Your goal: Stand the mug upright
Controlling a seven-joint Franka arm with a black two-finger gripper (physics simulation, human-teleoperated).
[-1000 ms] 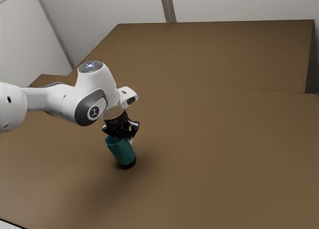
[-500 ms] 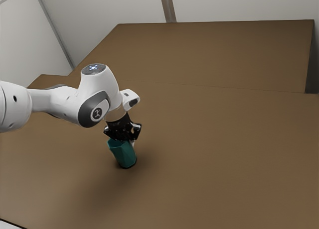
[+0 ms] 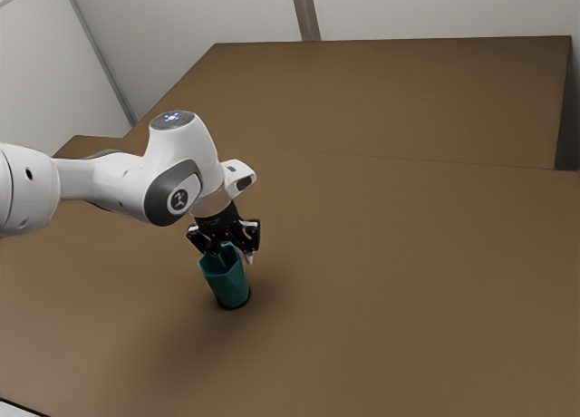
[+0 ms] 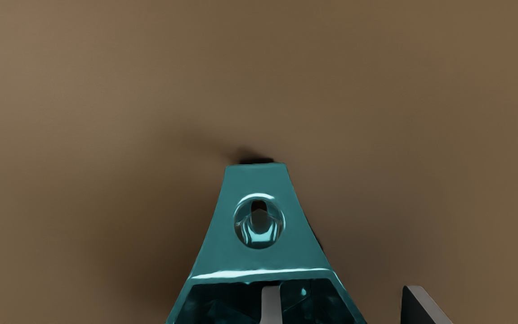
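Presently straddles rim (image 4: 261, 273) of mug (image 3: 227, 284) inboard of near table edge (image 3: 22, 407), fingers (image 4: 271, 306) apart; risks toppling it by dragging sideways.

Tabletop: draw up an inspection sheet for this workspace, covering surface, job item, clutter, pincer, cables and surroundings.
Surface: brown tabletop, plain, with a thin seam line across it.
Job item: teal faceted mug, mouth upward, base end at the tabletop; whether it is fully upright I cannot tell.
Clutter: nothing seen.
Pincer: open, one finger inside the mug's mouth, the other outside with a gap to the wall.
Cables: nothing seen.
Surroundings: pale walls, one with a brownish upright strip.
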